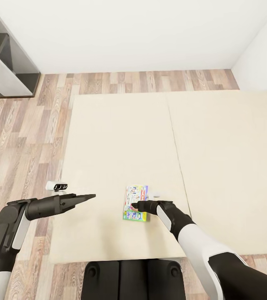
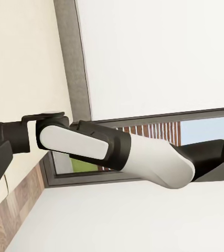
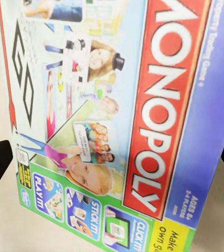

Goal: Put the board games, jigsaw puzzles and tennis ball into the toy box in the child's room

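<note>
The right gripper (image 1: 135, 205) is covering part of the board game (image 1: 135, 203). The picture edges are cutting off the bed (image 1: 233, 175) and the game's lettering in the right wrist view.

1. I see the board game (image 3: 117, 121) printed white, green and blue, with a red MONOPOLY band in white letters and a yellow corner patch.
2. The bed (image 1: 121, 137) shows a plain beige mattress with one thin darker seam.
3. The floor (image 1: 21, 137) is wood plank in mixed brown and grey tones.
4. The wall (image 1: 129, 33) is plain white.
5. The shelf unit (image 1: 4, 62) is grey and dark grey.
6. My right tool (image 1: 135, 205) is black on a white-and-black arm; my left tool (image 1: 89, 196) is black too.
</note>
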### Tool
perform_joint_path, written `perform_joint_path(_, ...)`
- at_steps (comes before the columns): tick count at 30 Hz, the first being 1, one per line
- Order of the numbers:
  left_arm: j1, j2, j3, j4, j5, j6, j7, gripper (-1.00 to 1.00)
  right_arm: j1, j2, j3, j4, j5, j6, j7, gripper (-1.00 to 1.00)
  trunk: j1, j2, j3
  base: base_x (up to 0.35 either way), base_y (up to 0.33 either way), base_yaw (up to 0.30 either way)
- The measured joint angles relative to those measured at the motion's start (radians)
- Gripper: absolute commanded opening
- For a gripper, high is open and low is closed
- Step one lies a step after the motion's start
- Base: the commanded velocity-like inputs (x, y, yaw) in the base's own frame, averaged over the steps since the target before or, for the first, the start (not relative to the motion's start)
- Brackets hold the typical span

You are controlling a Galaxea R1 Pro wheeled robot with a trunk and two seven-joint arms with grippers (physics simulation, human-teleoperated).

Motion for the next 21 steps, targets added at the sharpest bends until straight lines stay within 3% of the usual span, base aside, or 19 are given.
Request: perform_joint_path(21,0.0,0.0,0.0,0.0,0.0,0.0,0.0,1.0,0.0,0.0,0.0,0.0,0.0,0.0,0.0,1.0,0.0,0.0,0.0,0.0,0.05,0.0)
